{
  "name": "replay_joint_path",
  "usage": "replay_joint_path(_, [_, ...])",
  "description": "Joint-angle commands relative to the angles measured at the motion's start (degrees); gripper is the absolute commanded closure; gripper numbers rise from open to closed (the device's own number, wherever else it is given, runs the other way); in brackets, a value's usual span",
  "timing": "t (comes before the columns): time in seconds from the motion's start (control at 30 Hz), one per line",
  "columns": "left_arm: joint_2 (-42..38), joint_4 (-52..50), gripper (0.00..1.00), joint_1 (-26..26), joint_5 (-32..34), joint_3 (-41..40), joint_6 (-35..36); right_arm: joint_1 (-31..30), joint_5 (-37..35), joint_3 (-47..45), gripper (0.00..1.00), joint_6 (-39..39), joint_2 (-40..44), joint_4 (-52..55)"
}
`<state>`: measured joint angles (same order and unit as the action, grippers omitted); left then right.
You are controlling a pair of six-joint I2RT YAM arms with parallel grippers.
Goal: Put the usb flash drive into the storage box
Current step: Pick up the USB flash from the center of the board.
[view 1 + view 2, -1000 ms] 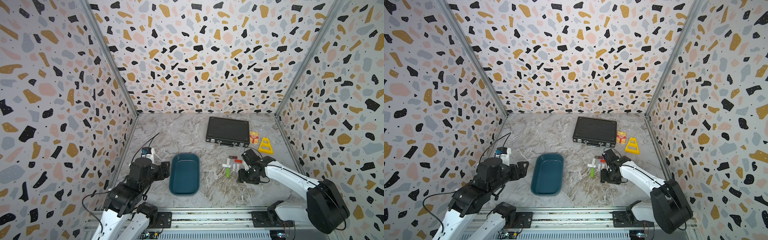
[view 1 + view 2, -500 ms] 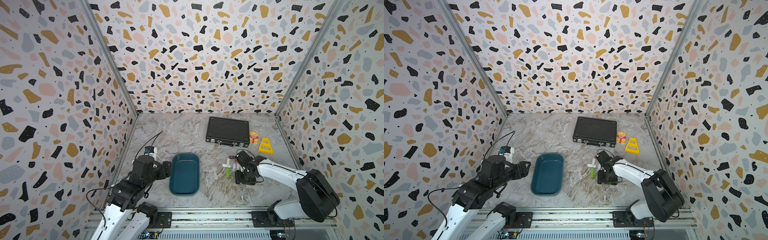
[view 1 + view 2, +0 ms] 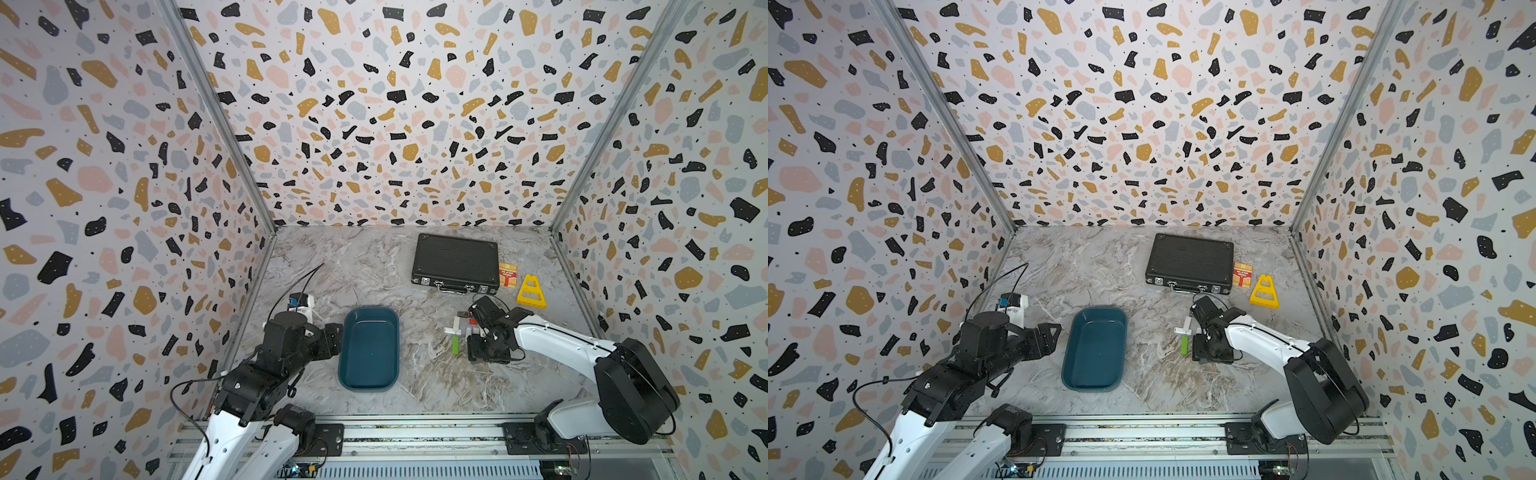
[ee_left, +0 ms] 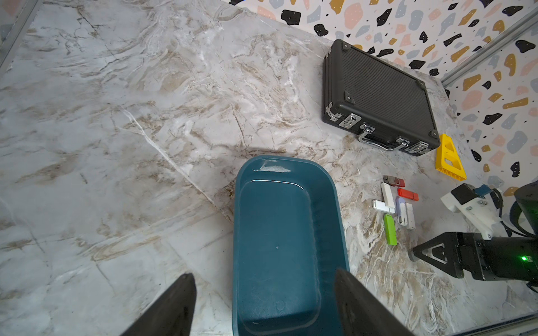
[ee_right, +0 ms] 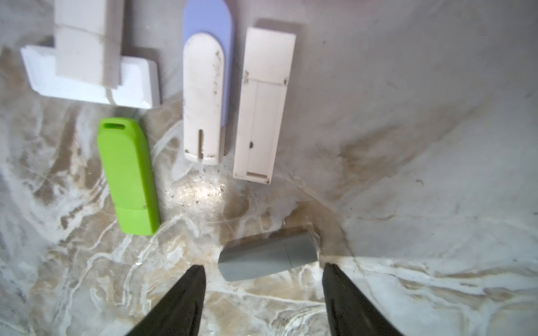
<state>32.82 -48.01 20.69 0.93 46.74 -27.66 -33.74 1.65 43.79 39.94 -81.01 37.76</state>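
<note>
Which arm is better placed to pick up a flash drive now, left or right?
Right. The right hand, open, straddles the grey flash drive on the table; the left hand hovers at the storage box, on its far side from that drive.

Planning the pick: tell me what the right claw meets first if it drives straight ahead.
Probably the grey flash drive, lying crosswise at the open tips of the right claw; depth is unclear.

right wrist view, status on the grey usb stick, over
Right gripper open, fingers flanking grey usb stick, no grip. Left gripper open, empty. Storage box empty. Green stick close by.
</note>
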Motion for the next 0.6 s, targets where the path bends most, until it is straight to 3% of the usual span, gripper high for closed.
replay_joint_path(0.0, [-0.31,1.14,0.22,0.21,-0.14,-0.82,0.74,-0.30,-1.00,1.56,0.31,1.47,0.07,1.79])
replay_joint_path(0.57, [-0.17,1.16,0.22,0.42,-0.35,-0.85,0.88,-0.89,-1.56,0.82,0.36,11.71,-0.22,0.51])
